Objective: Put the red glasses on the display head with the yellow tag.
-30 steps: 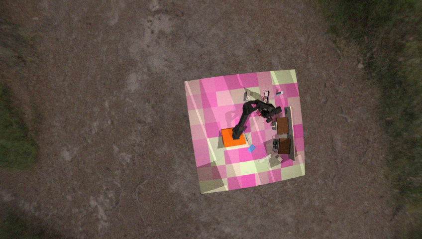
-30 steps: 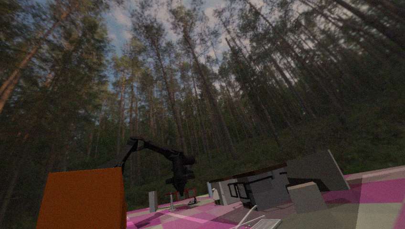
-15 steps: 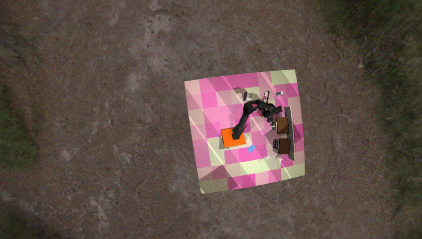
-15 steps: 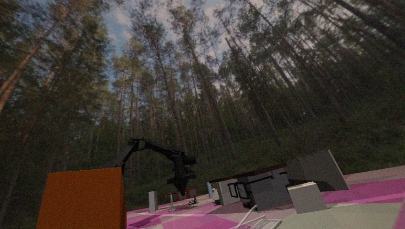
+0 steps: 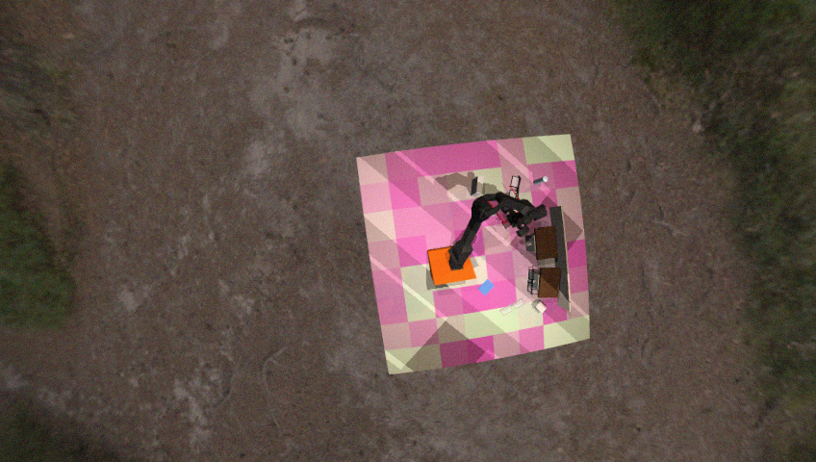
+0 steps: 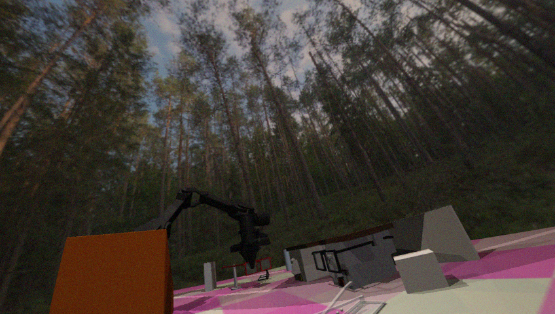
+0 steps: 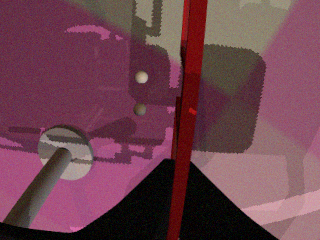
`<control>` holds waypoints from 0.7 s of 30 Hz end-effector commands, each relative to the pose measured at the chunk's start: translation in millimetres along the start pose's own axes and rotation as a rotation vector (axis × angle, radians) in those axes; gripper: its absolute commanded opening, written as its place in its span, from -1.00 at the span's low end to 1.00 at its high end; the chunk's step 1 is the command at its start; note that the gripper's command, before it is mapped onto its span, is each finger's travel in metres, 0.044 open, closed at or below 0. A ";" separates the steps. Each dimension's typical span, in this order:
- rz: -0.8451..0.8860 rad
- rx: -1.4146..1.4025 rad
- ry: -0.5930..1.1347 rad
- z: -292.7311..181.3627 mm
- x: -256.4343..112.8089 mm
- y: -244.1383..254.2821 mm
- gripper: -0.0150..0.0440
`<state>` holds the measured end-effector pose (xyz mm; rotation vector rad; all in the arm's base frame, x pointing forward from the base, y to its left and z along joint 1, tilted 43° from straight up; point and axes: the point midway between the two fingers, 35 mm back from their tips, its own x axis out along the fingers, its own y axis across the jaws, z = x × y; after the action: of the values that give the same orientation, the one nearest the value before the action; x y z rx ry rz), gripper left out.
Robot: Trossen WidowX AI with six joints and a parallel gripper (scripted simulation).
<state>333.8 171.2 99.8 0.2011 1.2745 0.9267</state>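
My gripper (image 6: 252,267) (image 7: 175,169) is shut on the red glasses (image 6: 269,263) (image 7: 192,85), near the middle of their front, and holds them above the mat. One temple stretches left in the exterior view. Two small pale pads show beside the frame in the wrist view. The brown-topped display head (image 5: 546,243) nearer my gripper wears no glasses that I can see. The other display head (image 5: 548,282) (image 6: 368,268) has black glasses (image 5: 531,280) on its face. The gripper is off to the side of both heads. I cannot make out the yellow tag.
A post on a round base (image 6: 234,277) (image 7: 75,170) stands under the glasses. A grey block (image 5: 473,186) (image 6: 209,276), a pale cylinder (image 5: 541,180) (image 6: 287,260) and dark glasses lie beyond. A panel (image 6: 447,233) stands behind the heads, a white block (image 5: 539,306) (image 6: 422,272) beside them.
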 end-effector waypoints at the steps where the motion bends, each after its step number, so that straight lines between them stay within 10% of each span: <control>1: 0.004 -0.003 0.002 0.0 0.5 -0.1 -0.49; 21: 0.004 -0.003 0.002 -4.7 0.5 -0.2 -0.49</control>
<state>332.2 170.2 98.9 0.2022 1.2770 0.9257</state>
